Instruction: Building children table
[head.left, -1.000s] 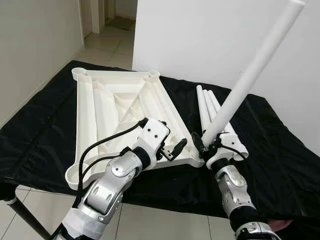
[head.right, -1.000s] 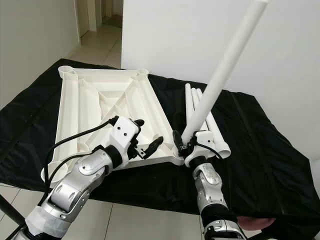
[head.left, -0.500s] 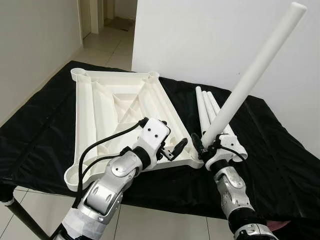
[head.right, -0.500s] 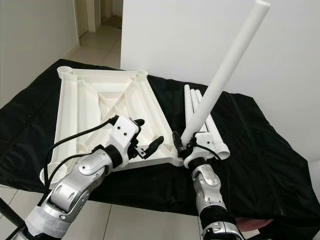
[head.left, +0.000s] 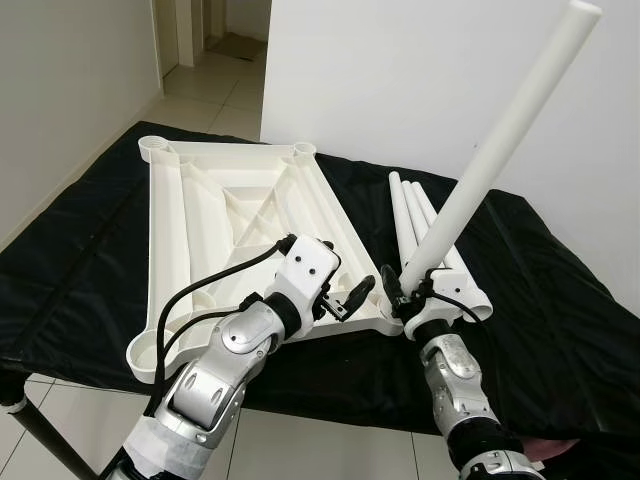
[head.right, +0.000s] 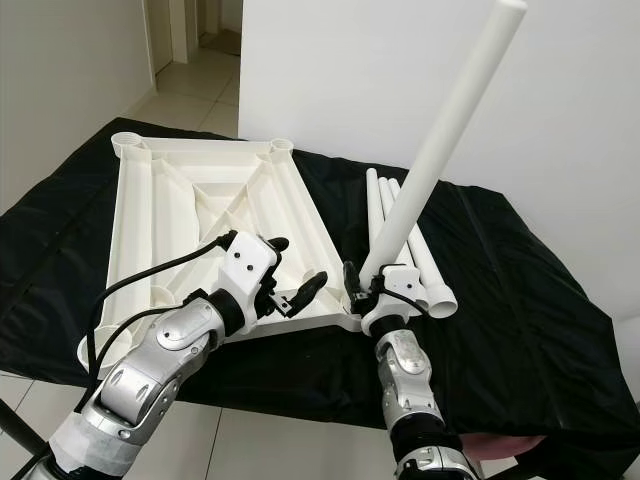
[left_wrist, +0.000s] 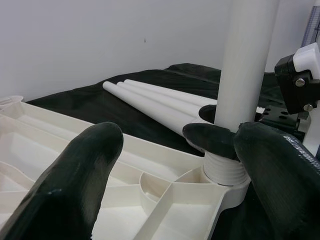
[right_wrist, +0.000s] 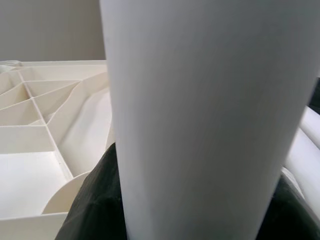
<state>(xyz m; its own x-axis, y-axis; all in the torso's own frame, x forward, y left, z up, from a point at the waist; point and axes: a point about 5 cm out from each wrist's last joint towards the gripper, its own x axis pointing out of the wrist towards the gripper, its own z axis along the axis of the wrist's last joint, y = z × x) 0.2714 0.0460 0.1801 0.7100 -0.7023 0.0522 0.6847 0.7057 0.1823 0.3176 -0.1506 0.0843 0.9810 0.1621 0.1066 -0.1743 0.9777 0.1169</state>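
A surface (head.left: 90, 250) draped in black cloth (head.left: 560, 300) stands on a floor of pale square tiles (head.left: 215, 100). One dark leg (head.left: 45, 440) of it shows at the near left corner. A plain white wall (head.left: 400, 80) rises just behind it, and a cream wall (head.left: 70, 90) runs along the left. Between them a tiled passage (head.left: 235, 45) leads away toward a doorway. The light is soft and even.

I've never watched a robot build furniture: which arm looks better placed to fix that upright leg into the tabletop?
Probably the right. The right gripper already clamps the white leg at the tabletop's near corner socket; the left gripper hovers open beside it.
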